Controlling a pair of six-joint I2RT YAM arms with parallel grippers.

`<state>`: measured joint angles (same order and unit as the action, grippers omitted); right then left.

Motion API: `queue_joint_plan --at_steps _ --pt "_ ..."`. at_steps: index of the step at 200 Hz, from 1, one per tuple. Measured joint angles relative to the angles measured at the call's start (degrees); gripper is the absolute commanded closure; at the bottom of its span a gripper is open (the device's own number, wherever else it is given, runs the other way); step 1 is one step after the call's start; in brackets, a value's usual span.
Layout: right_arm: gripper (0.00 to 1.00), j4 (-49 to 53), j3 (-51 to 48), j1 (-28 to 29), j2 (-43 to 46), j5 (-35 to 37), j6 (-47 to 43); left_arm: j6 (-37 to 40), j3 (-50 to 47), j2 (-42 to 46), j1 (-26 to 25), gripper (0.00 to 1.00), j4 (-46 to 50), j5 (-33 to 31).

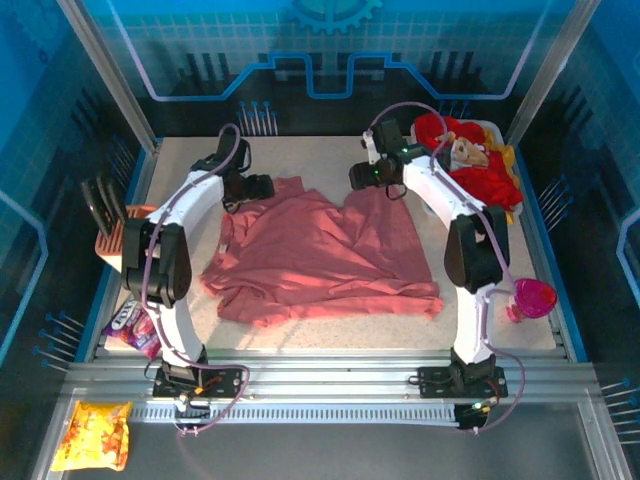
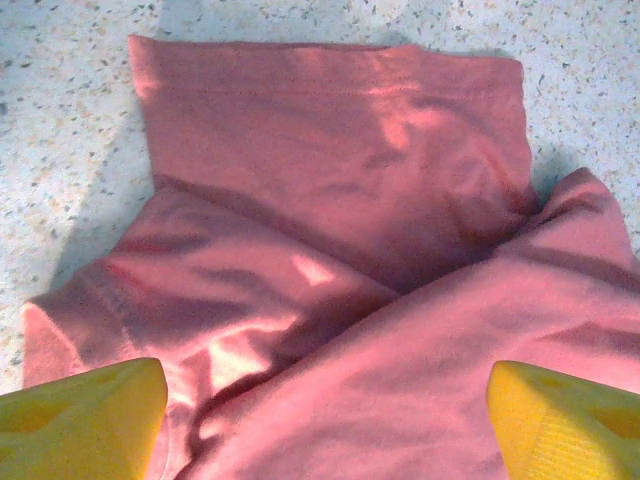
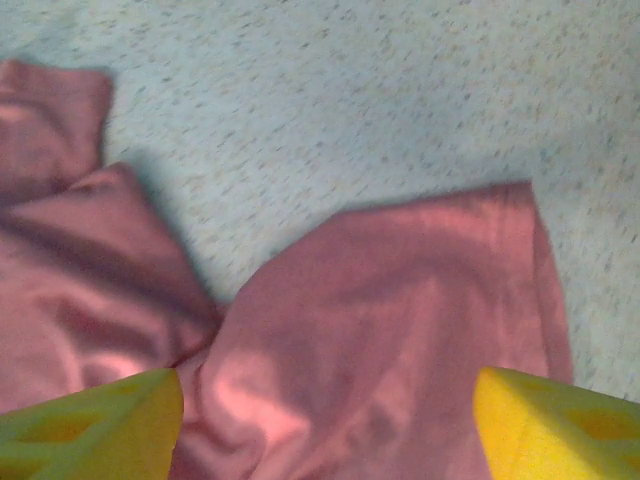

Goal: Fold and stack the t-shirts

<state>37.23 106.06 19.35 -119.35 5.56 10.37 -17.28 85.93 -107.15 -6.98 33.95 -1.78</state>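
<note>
We are looking down at the dusty pink t-shirt [image 1: 320,255], which is lying spread but rumpled across the middle of the speckled bench [image 1: 330,335], with its far edge bunching into two flaps. Our left claw [image 1: 255,187] is hovering over the shirt's far left corner, and our right claw [image 1: 365,177] is hanging over the far right flap.

From the left wrist we are seeing the yellow fingertips [image 2: 85,415] standing wide apart at the lower corners, so that claw is spread. A hemmed pink flap and creased cloth are lying between and beyond them. From the right wrist the fingertips [image 3: 560,425] are likewise sitting far apart, the claw spread, with a pink flap lying under the gap and bare bench beyond. Neither claw is touching the cloth.

At the far right corner a white bin of red and yellow soft things is resting beside the right arm. An orange-yellow snack bag [image 1: 95,435] is lying in front of the rail at near left.
</note>
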Motion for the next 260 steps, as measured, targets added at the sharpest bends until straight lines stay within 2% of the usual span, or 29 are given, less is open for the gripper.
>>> queue_joint_plan --at_steps 53,80,131,224,239,250,260 --pt "0.42 4.11 19.69 -3.34 -15.76 4.59 0.31 0.96 -5.07 4.52 0.02 0.16 -1.33 -0.61" --pt "0.55 6.60 22.47 -4.33 -19.56 6.21 1.73 0.96 -8.94 7.76 0.00 0.16 -1.79 -1.51" --pt "0.55 10.27 23.08 -5.55 -21.94 6.23 2.27 0.96 -10.08 9.29 0.02 0.17 -2.80 -2.38" --pt "0.56 10.34 29.27 -5.55 -29.51 6.49 3.34 0.83 -11.54 9.29 0.02 0.20 -3.85 -2.47" --pt "0.61 10.34 29.55 -5.53 -29.51 6.93 3.39 0.72 -11.54 9.27 0.02 0.20 -4.55 -2.47" --pt "0.75 10.36 29.59 -5.51 -29.62 7.41 3.39 0.70 -11.37 8.90 0.04 0.20 -4.81 -2.47" --pt "0.83 10.38 29.59 -5.51 -29.79 7.74 3.65 0.52 -10.19 7.58 0.11 0.21 -4.50 -2.49"
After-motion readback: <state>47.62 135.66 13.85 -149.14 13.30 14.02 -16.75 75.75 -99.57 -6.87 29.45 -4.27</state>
